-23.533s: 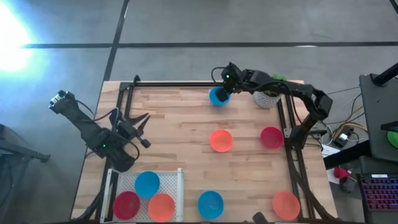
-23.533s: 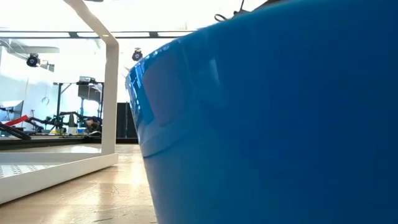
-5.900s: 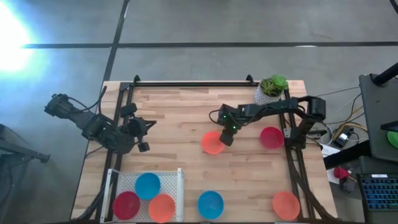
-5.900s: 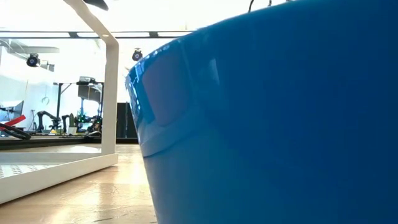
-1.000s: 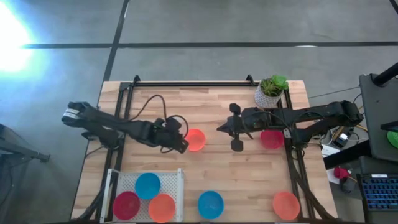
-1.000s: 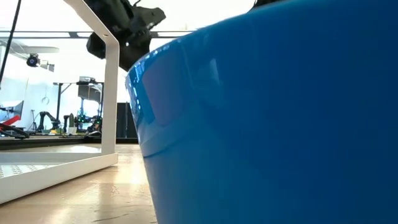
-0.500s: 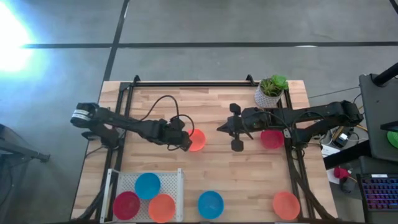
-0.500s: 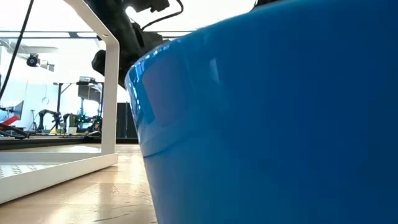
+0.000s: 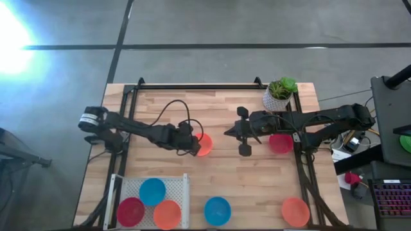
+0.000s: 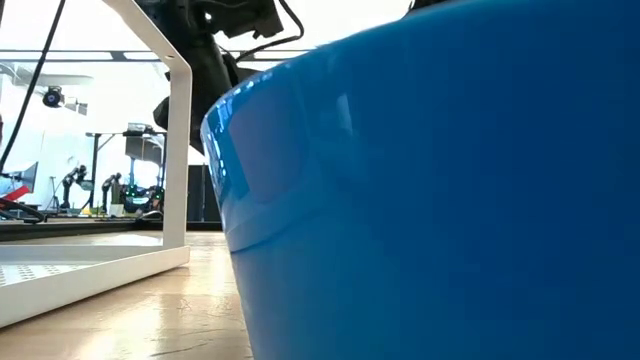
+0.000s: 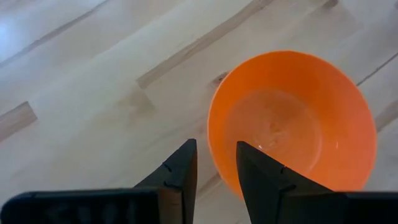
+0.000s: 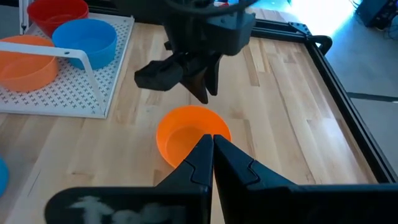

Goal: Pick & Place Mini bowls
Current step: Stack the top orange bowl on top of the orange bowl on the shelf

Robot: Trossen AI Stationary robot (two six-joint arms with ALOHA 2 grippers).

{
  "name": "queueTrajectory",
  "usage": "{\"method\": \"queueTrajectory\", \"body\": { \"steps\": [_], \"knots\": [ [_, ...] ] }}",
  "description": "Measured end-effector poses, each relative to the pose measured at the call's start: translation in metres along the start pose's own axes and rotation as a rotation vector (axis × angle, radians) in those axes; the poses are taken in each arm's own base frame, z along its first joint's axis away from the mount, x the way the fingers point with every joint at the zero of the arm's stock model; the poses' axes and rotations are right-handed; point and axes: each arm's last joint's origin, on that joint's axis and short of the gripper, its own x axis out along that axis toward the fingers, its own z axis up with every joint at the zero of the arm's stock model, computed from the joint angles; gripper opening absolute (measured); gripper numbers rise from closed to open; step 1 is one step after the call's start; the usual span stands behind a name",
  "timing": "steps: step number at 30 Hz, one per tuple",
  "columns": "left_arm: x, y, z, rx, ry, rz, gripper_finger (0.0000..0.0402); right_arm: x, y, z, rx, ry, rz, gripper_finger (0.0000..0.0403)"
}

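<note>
An orange mini bowl (image 9: 204, 145) (image 11: 292, 121) (image 12: 191, 133) stands upright on its base in the middle of the wooden table. My left gripper (image 9: 194, 148) (image 11: 215, 163) (image 12: 203, 94) is open a narrow gap and slants down just over the bowl's left rim (image 11: 212, 146), one finger toward the inside and one outside. My right gripper (image 9: 227, 133) (image 12: 211, 142) is shut, holds nothing, and hangs right of the bowl, pointing at it.
A white rack (image 9: 183, 186) at the near left holds blue (image 9: 152, 190), red (image 9: 130, 210) and orange (image 9: 167, 213) bowls. Loose bowls: blue (image 9: 217, 210) (image 10: 450, 200) filling the low view, orange (image 9: 295, 212), red (image 9: 280, 142). A potted plant (image 9: 279, 95) stands at the far right.
My left gripper has moved toward the table's right edge and down, closing in on the orange bowl's rim. The gap between its fingers has widened. The bowl has shifted toward the table's left edge.
</note>
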Motion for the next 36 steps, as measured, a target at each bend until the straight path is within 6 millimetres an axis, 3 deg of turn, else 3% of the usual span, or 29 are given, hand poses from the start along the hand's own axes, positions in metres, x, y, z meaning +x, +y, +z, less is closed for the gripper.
{"method": "queueTrajectory", "body": {
  "steps": [8,31,36],
  "knots": [
    [0.018,-0.006,-0.004,0.006,0.006,0.014,0.0105,0.0,0.0,0.0,0.0,0.0,0.0,0.0008],
    [0.045,-0.008,-0.014,0.031,0.038,0.07,0.0105,0.0,0.0,0.0,-0.001,0.0,-0.001,0.0008],
    [0.052,-0.007,-0.016,0.069,0.058,0.087,0.0081,0.0,0.0,0.0,0.0,0.0,-0.001,0.0008]
  ]
}}
